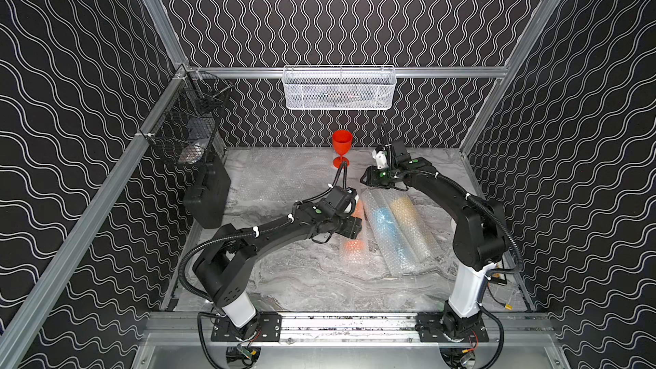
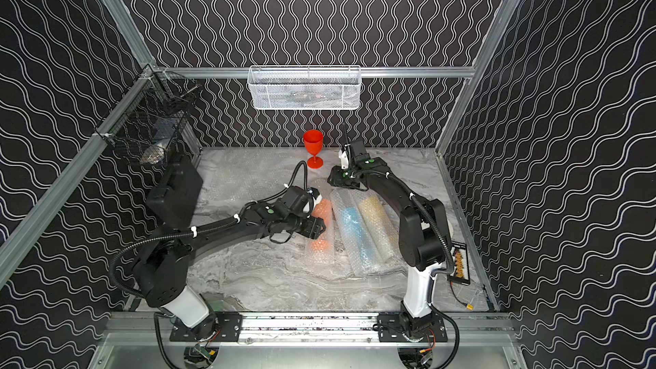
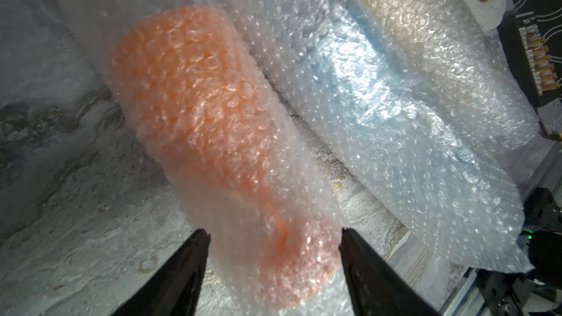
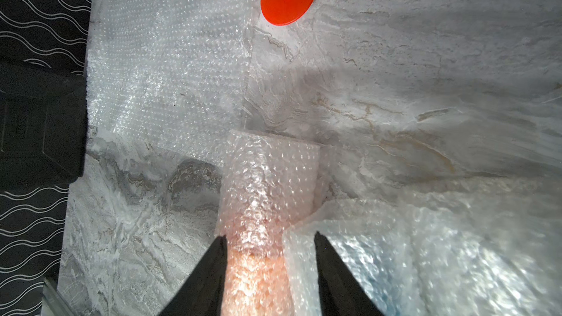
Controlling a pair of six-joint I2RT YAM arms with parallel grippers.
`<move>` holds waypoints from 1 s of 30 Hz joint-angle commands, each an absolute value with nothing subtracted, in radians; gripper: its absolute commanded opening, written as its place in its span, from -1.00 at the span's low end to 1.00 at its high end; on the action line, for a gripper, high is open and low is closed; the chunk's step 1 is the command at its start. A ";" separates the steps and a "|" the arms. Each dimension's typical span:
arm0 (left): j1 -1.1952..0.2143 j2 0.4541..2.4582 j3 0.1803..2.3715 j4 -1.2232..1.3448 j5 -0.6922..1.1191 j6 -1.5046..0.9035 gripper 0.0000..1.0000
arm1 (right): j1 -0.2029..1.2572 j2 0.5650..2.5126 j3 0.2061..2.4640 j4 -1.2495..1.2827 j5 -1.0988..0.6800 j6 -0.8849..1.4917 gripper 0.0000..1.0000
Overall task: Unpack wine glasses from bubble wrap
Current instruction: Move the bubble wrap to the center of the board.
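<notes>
Left end effector [image 3: 272, 234], jaws spread, straddles the near end of the orange bubble-wrap roll [image 3: 194, 92], leftmost of three on the worktop [image 1: 301, 278]. The right end effector [image 4: 270, 235] straddles its far end, grip unclear. Red glass [image 1: 342, 143] stands unwrapped far back. The second unwrapping seems to be starting; next, pinch a loose edge and unroll.

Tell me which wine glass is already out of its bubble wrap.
The red glass, upright at the back; the orange glass, blue glass and yellow glass lie rolled in wrap.
</notes>
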State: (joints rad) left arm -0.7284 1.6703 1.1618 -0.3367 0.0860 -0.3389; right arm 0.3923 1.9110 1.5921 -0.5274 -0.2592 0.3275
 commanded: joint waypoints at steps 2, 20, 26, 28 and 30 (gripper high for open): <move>-0.749 1.694 1.208 -0.418 -0.010 -0.324 0.45 | 0.393 1.892 1.587 -0.513 -0.260 0.312 -0.02; -0.818 1.785 1.298 -0.485 -0.148 -0.364 -0.18 | 0.393 1.878 1.554 -0.502 -0.278 0.303 0.00; -0.818 1.801 1.290 -0.475 -0.128 -0.382 -0.37 | 0.393 1.866 1.537 -0.498 -0.281 0.298 0.00; -0.818 1.798 1.274 -0.449 -0.123 -0.386 -0.52 | 0.393 1.856 1.513 -0.479 -0.278 0.300 0.00; -0.818 1.798 1.280 -0.460 -0.126 -0.389 -0.66 | 0.393 1.856 1.506 -0.465 -0.272 0.303 0.00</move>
